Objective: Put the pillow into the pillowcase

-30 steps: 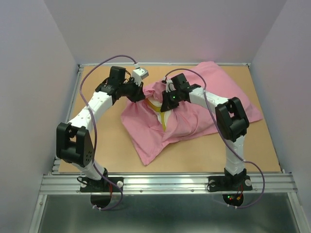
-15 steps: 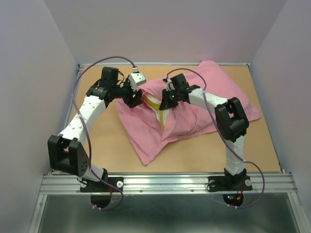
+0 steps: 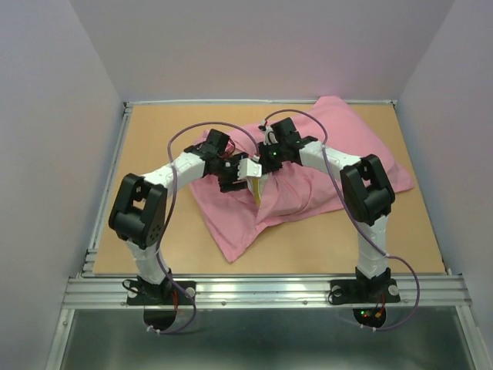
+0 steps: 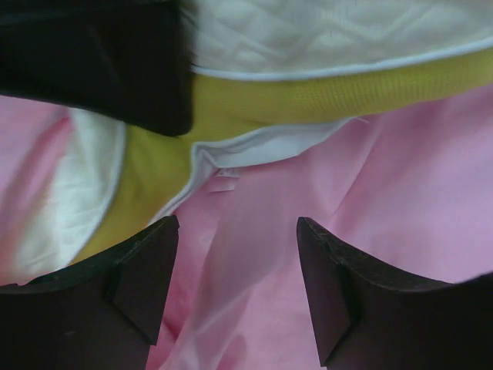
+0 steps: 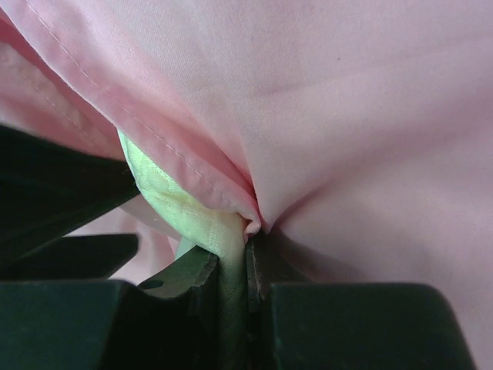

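Pillow [image 4: 331, 35] lies on the table [image 3: 154, 139], mostly inside the pillowcase [image 3: 323, 177]; its yellow-banded end shows at the opening. Left gripper [image 4: 235, 231]: jaws spread, empty, over pink cloth just beside that end. Right gripper [image 5: 245, 258]: pressed together on the pillowcase hem, with a pale fold caught in the pinch. Assessment: pillow soft, bulky, light; pillowcase thin and likely slippery — take it at the hem, not mid-panel.
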